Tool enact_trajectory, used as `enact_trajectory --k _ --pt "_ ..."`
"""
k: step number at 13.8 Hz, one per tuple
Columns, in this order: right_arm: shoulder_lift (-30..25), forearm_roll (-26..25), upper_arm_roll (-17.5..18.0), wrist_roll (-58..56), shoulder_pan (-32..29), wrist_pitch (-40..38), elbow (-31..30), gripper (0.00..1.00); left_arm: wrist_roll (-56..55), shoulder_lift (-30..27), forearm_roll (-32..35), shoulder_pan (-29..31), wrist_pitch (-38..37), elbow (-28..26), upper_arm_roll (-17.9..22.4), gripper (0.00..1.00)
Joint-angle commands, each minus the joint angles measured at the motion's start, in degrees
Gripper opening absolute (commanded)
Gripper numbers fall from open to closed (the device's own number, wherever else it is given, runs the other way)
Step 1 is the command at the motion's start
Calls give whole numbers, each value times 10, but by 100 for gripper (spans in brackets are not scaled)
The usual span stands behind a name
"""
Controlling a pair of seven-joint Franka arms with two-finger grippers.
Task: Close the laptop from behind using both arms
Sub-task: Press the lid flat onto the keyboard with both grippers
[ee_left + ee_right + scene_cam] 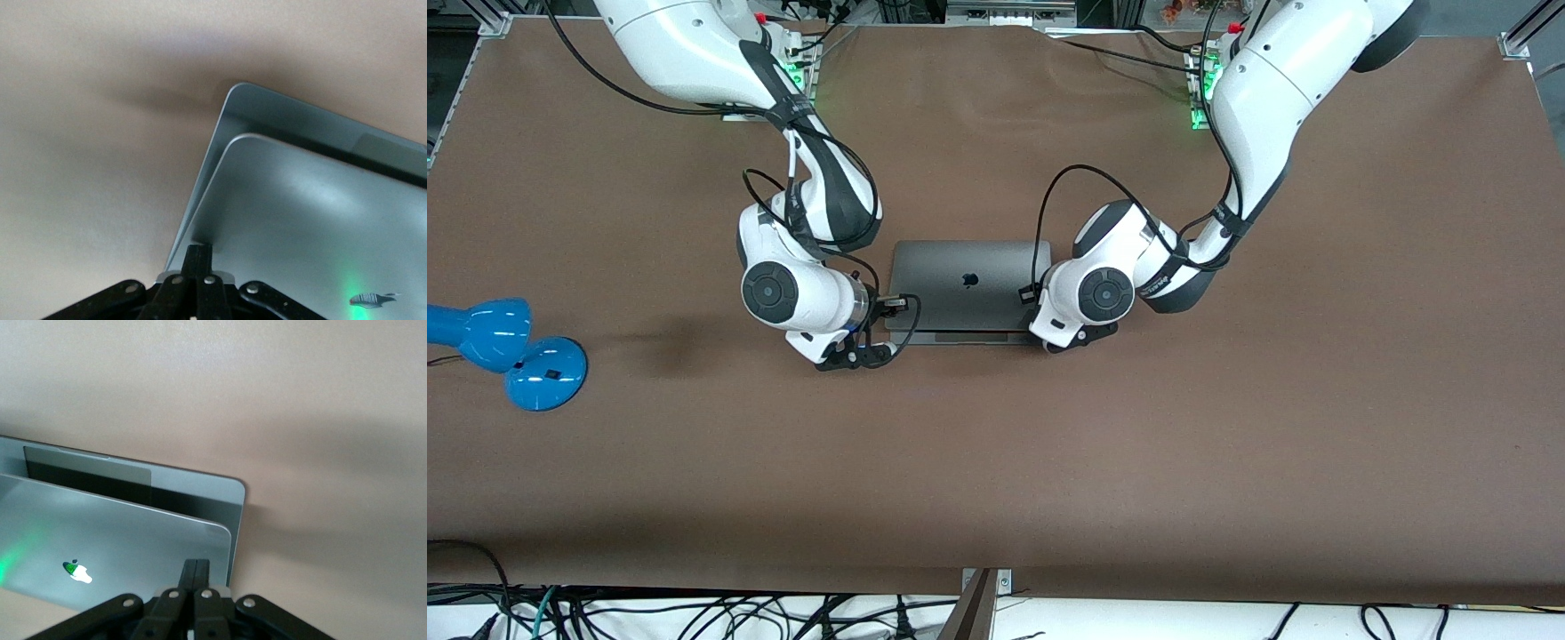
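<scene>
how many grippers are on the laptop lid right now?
2. The right gripper presses the lid of the laptop at the corner toward the right arm's end of the table; the left gripper presses the corner toward the left arm's end. Both have fingers shut. The lid is not fully down.

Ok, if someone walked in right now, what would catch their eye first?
Two white arms crowd a space-grey laptop at mid-table, its lid tilted most of the way down over the base. The left gripper presses shut on one end of the lid, the right gripper on the other. A blue desk lamp lies at the right arm's end of the table.
</scene>
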Motion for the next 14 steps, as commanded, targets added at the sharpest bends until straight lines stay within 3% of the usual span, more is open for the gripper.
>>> enact_trajectory --k 1,14 --pt "33 -5 -1 -38 -2 24 14 0 5 16 20 -7 0 22 3 0" --pt "67 -4 -1 -55 3 64 14 0 5 47 42 -7 32 35 3 0"
